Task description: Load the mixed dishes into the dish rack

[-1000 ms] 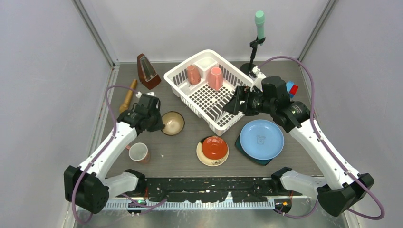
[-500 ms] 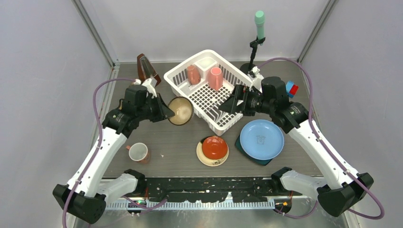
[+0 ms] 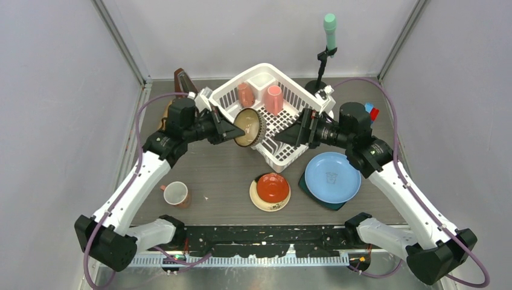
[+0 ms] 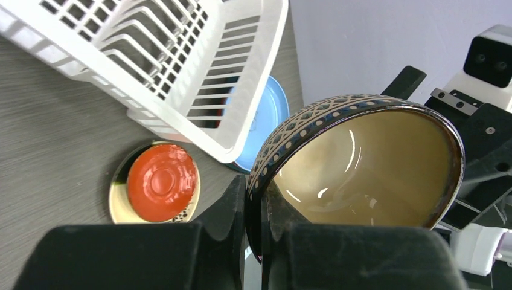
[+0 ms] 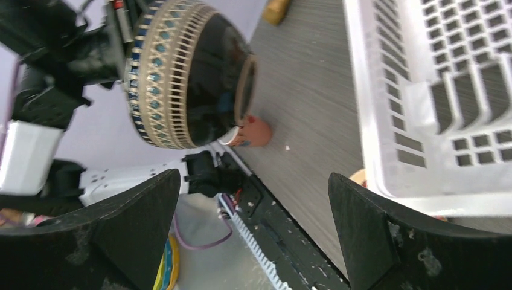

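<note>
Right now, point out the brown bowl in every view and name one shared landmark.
Top external: brown bowl at centre, tipped on edge at the near-left wall of the dish rack, held by the left gripper.
Left wrist: bowl fills the lower right, tan inside showing.
Right wrist: bowl at upper left, dark outside showing.
Shared landmark: the dish rack, upper left in left wrist, right side in right wrist.

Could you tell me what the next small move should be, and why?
Probably ease the right tool forward toward the brown bowl: the left tool holds it by the rim, tilted on edge above the wall of the dish rack, and the right tool is open, facing it.
</note>
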Action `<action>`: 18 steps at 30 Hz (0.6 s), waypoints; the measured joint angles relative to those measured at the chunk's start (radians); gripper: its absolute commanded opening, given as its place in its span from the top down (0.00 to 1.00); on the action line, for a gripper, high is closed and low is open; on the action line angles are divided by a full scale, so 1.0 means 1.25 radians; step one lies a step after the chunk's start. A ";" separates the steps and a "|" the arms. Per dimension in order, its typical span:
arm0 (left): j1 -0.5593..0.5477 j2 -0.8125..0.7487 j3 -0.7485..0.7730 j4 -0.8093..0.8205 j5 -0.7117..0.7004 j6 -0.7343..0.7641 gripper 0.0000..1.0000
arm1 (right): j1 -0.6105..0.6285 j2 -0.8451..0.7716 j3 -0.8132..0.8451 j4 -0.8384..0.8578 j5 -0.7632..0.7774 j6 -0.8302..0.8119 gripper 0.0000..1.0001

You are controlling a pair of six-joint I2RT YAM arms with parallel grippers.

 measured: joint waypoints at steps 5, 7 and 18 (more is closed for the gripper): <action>-0.041 0.038 0.001 0.042 0.008 -0.027 1.00 | 0.001 0.017 -0.015 0.120 -0.099 0.061 0.00; -0.052 0.048 0.001 0.049 0.007 -0.032 1.00 | 0.001 0.019 -0.023 0.157 -0.114 0.082 0.00; -0.089 0.078 0.001 0.134 0.006 -0.089 1.00 | 0.001 0.061 -0.055 0.314 -0.124 0.199 0.02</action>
